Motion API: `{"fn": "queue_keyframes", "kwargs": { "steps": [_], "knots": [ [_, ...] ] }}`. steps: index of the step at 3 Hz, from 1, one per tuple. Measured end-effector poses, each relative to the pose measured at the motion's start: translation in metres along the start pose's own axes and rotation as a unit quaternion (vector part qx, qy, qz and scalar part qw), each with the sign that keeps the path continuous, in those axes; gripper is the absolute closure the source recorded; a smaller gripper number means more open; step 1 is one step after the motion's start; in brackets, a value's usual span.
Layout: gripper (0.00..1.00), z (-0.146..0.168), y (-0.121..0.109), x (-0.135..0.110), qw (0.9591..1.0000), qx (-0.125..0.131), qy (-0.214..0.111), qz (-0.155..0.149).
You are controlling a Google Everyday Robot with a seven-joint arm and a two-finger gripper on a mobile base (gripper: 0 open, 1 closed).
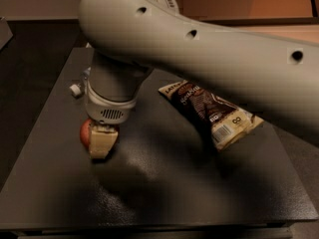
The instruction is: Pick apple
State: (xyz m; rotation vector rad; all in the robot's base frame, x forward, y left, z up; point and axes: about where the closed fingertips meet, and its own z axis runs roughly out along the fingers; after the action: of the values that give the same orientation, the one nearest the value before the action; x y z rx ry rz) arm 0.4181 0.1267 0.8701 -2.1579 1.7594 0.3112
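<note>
The apple (85, 133) is small and red, and only its left side shows, at the left of the dark table (174, 193). My gripper (101, 142) hangs down at a slant from the big grey arm (199, 54) and is shut on the apple. One cream finger (101, 144) covers the apple's front; the other finger is hidden behind it. The apple looks held slightly above the table, with a dark shadow under it.
A brown chip bag (209, 111) lies flat right of the gripper, behind the middle of the table. A small white object (76, 89) sits near the table's left edge behind the gripper. The table's front edge runs along the bottom.
</note>
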Motion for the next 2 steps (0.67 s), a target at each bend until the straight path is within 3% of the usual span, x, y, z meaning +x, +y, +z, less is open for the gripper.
{"fn": "queue_keyframes", "kwargs": {
  "steps": [1, 2],
  "knots": [
    [1.00, -0.032, -0.009, -0.006, 0.9998, 0.019, -0.004, -0.008],
    [1.00, -0.066, -0.019, -0.010, 0.9991, 0.037, -0.008, -0.017]
  ]
}}
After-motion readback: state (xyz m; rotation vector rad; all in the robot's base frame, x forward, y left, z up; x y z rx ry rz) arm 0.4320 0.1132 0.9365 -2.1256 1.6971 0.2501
